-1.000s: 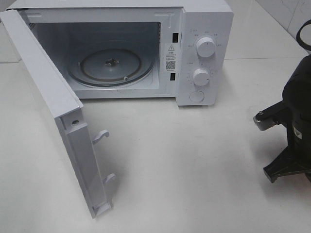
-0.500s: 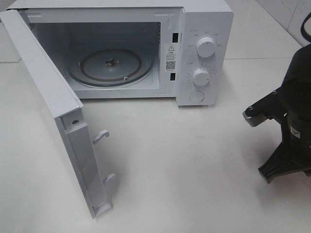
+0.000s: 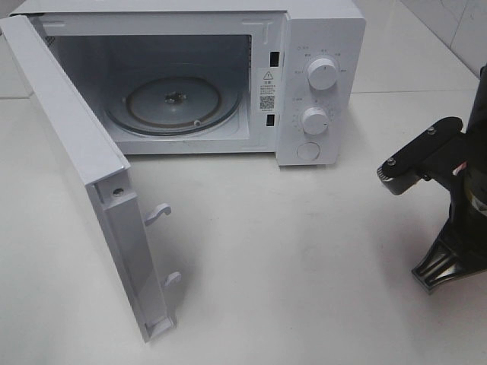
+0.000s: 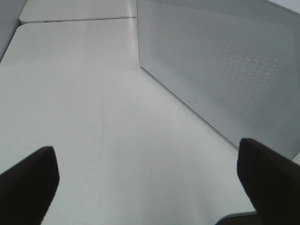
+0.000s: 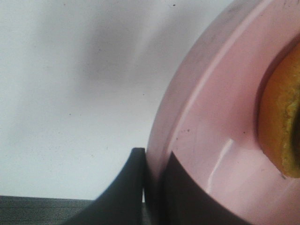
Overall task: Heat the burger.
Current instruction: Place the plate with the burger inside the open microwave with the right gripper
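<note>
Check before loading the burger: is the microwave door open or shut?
Open: the microwave door stands swung wide, baring the glass turntable.

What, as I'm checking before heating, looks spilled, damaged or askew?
Nothing stands out. The microwave door stands open, the turntable sits inside, no spill shows on the table, and the right gripper holds the pink plate, burger aboard.

A white microwave (image 3: 327, 23) is sitting on the white table (image 3: 304, 266), its door (image 3: 76, 144) standing wide open at the left and its glass turntable (image 3: 173, 104) lying inside. Two round knobs (image 3: 323, 74) and a round button (image 3: 307, 150) are lining the right-hand panel. A pink plate (image 5: 211, 122) is showing its curved rim in the right wrist view.
</note>
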Robot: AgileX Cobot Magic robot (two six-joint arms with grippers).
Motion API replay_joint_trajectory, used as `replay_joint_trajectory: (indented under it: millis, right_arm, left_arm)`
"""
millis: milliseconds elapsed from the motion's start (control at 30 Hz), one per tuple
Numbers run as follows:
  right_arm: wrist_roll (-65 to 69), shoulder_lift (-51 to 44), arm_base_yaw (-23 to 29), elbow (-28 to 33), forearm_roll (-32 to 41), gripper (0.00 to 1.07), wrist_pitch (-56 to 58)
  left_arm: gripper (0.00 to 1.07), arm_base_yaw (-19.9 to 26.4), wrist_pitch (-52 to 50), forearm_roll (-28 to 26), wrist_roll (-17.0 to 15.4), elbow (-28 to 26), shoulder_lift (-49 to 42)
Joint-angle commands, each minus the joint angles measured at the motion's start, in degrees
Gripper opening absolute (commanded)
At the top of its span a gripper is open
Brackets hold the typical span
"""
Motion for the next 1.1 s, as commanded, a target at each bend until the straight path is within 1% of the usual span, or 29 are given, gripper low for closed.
replay_joint_trajectory:
  millis: [33,67,100,167,200,233,300,333,367,400,433,467,500,533,600,633,700,767,867,900,967,1000,1100]
  right_arm:
    - [-0.5,-1.9,3.5,0.1,-2.9,0.00,4.0]
    - [-0.5,-1.9,3.5,0.1,-2.9,0.00,4.0]
    - [-0.5,-2.6,5.1,0.1,-2.9,0.00,4.6]
    - [-0.5,-3.0,5.9,0.1,-2.9,0.00,4.9]
    - [-0.3,-3.4,7.6,0.1,-2.9,0.00,5.6]
    - [-0.3,-3.4,7.6,0.1,-2.9,0.00,5.6]
    - [-0.3,-3.8,10.3,0.1,-2.9,0.00,6.7]
    - [-0.3,-3.8,10.3,0.1,-2.9,0.00,6.7]
    - [-0.3,-3.8,12.4,0.1,-2.9,0.00,7.2]
    - [-0.3,-3.8,13.3,0.1,-2.9,0.00,7.3]
    - [-0.3,-3.8,13.3,0.1,-2.9,0.00,7.3]
    - [-0.3,-3.8,15.1,0.1,-2.9,0.00,7.4]
    - [-0.3,-3.8,15.1,0.1,-2.9,0.00,7.4]
    - [-0.3,-3.8,16.7,0.1,-2.9,0.00,7.5]
    - [-0.4,-3.8,17.5,0.1,-2.9,0.00,7.5]
    - [-0.4,-3.8,19.1,0.1,-2.9,0.00,7.5]
    - [-0.6,-3.8,19.9,0.1,-2.9,0.00,7.5]
    - [-1.5,-3.8,22.0,0.1,-2.9,0.00,7.3]
    - [-2.3,-3.8,23.4,0.1,-2.9,0.00,7.3]
    - [-2.9,-3.8,24.9,0.1,-3.2,0.00,7.3]
    - [-3.0,-3.8,25.5,0.1,-3.3,0.00,7.3]
    - [-3.2,-3.8,26.8,0.1,-3.6,0.00,7.3]
    - [-3.4,-3.8,28.4,0.1,-4.3,0.00,7.3]
  left_arm:
    - [0.96,-0.2,-0.8,-0.1,-0.1,0.1,-1.0]
    - [0.96,-0.2,-0.8,-0.1,-0.1,0.1,-1.0]
    - [0.96,-0.2,-0.8,-0.1,-0.1,0.1,-1.0]
    - [0.96,-0.2,-0.8,-0.1,-0.1,0.1,-1.0]
    - [0.96,-0.2,-0.8,-0.1,-0.1,0.1,-1.0]
    - [0.96,-0.2,-0.8,-0.1,-0.1,0.1,-1.0]
    - [0.96,-0.2,-0.8,-0.1,-0.1,0.1,-1.0]
    - [0.96,-0.2,-0.8,-0.1,-0.1,0.1,-1.0]
    - [0.96,-0.2,-0.8,-0.1,-0.1,0.1,-1.0]
    - [0.96,-0.2,-0.8,-0.1,-0.1,0.1,-1.0]
    - [0.96,-0.2,-0.8,-0.1,-0.1,0.1,-1.0]
    - [0.96,-0.2,-0.8,-0.1,-0.1,0.1,-1.0]
    - [0.96,-0.2,-0.8,-0.1,-0.1,0.1,-1.0]
    - [0.96,-0.2,-0.8,-0.1,-0.1,0.1,-1.0]
    - [0.96,-0.2,-0.8,-0.1,-0.1,0.1,-1.0]
    - [0.96,-0.2,-0.8,-0.1,-0.1,0.1,-1.0]
    - [0.96,-0.2,-0.8,-0.1,-0.1,0.1,-1.0]
    - [0.96,-0.2,-0.8,-0.1,-0.1,0.1,-1.0]
    - [0.96,-0.2,-0.8,-0.1,-0.1,0.1,-1.0]
    - [0.96,-0.2,-0.8,-0.1,-0.1,0.1,-1.0]
    - [0.96,-0.2,-0.8,-0.1,-0.1,0.1,-1.0]
    - [0.96,-0.2,-0.8,-0.1,-0.1,0.1,-1.0]
    - [0.96,-0.2,-0.8,-0.1,-0.1,0.1,-1.0]
